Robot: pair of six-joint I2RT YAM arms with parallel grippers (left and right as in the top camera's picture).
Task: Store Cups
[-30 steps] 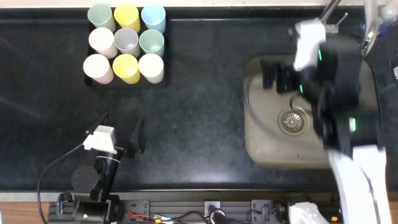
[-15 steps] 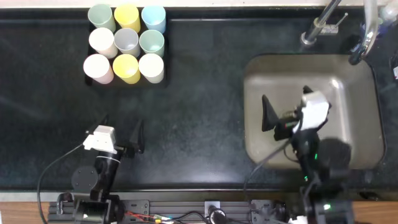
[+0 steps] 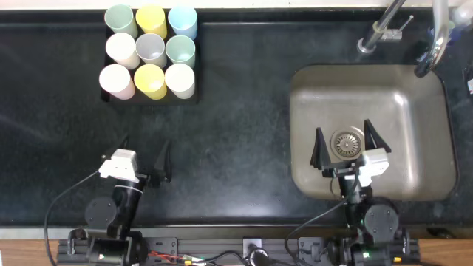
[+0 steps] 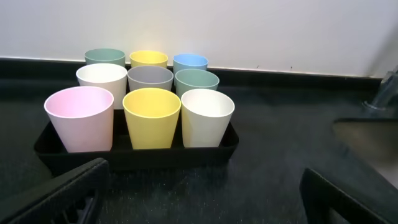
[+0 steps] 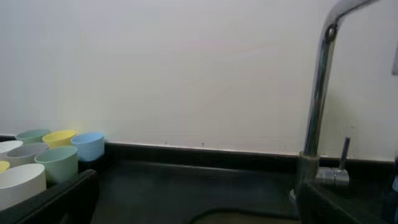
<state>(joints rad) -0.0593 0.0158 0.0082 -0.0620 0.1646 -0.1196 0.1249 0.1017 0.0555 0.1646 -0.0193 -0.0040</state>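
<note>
I'm seeing the left gripper (image 3: 145, 159) and right gripper (image 3: 344, 145) both gaping wide, the right at the sink (image 3: 414, 177) with the faucet (image 3: 380, 26) beyond, nine cups (image 3: 150, 50) sitting in the tray (image 4: 137, 158) far left, dark countertop (image 3: 236, 111) stretching between.

cups (image 4: 150, 81) in pink, yellow, white, grey, pale green and blue; their tray (image 4: 137, 158) black, the counter (image 3: 222, 133) black with fine pale speckles, the sink (image 3: 414, 111) dull silver, the tap (image 5: 320, 81) chrome, the wall (image 5: 186, 62) white.
</note>
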